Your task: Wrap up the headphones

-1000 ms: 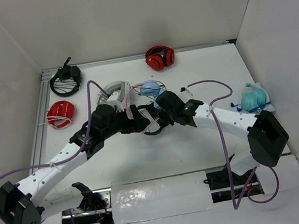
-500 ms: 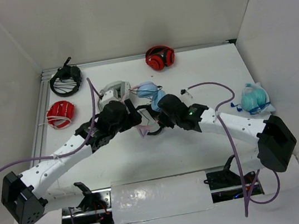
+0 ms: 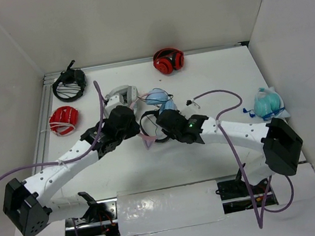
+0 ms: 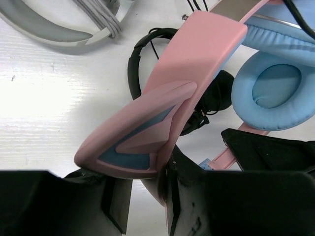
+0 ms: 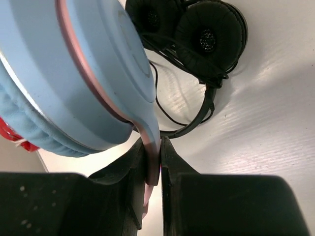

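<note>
No text, label, brand, number or sign can be read in any view, neither on the headphones nor on the desk

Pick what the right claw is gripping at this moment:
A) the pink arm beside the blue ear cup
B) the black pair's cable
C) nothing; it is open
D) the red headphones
A: in the right wrist view the right claw is shut on the thin pink arm of the headphones, just below the blue cup; the black pair lies beyond it, not gripped.
</note>
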